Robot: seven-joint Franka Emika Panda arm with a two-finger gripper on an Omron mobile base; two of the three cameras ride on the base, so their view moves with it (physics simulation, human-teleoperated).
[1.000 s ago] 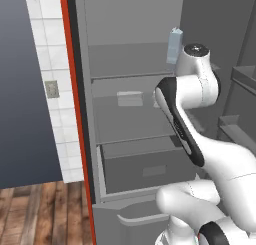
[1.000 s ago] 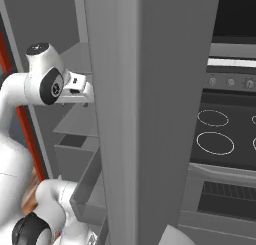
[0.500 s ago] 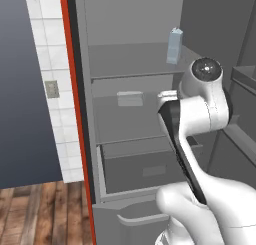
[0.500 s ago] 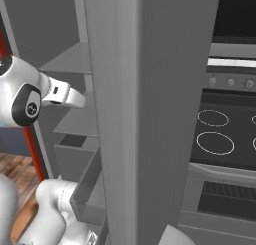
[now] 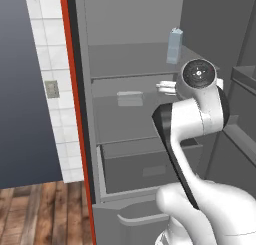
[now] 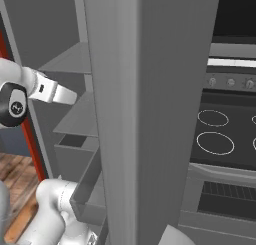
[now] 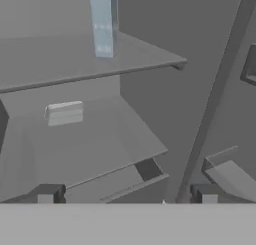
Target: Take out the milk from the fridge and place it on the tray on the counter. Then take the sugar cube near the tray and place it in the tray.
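The milk (image 5: 174, 45) (image 7: 104, 24), a pale blue-grey gabled carton, stands upright on the upper shelf of the open fridge (image 5: 131, 69) (image 6: 140, 114), near the shelf's right end. My gripper (image 7: 126, 195) is open, its two dark fingertips (image 7: 47, 194) wide apart with nothing between them. It sits below the carton and short of it, facing the shelves. My hand (image 6: 52, 92) reaches in past the fridge's side wall, and my wrist (image 5: 199, 75) stands in front of the middle shelf. The tray, the counter and the sugar cube are out of view.
A small pale block (image 5: 130, 98) (image 7: 64, 112) lies on the middle shelf. A grey drawer (image 5: 145, 164) stands pulled out at the fridge's bottom. The red-edged fridge side (image 5: 75, 114) borders a tiled wall. A stove (image 6: 216, 139) stands to the right of the fridge.
My wrist has dropped from the upper shelf's height to the middle shelf's, and the hand has drawn back a little toward the left. The jaws stayed wide. The milk has not moved.
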